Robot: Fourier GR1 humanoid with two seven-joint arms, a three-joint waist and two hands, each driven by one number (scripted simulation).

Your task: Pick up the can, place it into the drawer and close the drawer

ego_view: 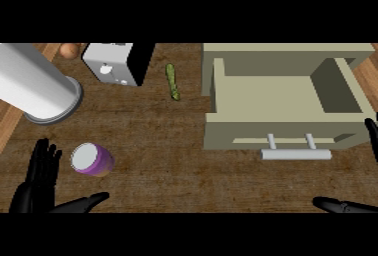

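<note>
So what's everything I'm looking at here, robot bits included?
Short purple can with white top: one, purple, front left.
Open beige box drawer: one, beige, right side; silver bar handle in front.
Big white cylinder: one, white, back left.
White-and-black boxy appliance: one, back, beside cylinder.
Thin green vegetable: one, green, left of drawer.
Rounded orange thing: one, back-left edge, partly hidden.
Brown wooden counter: one, beneath everything.
Left hand: one, black, open, lower left.
Right hand: one, black, open, lower right.

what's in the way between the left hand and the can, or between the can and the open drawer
Nothing visible. The can sits just right of the open left hand, with bare counter between them. From the can to the drawer only bare counter shows. The thin green item lies farther back, off that line.
</note>
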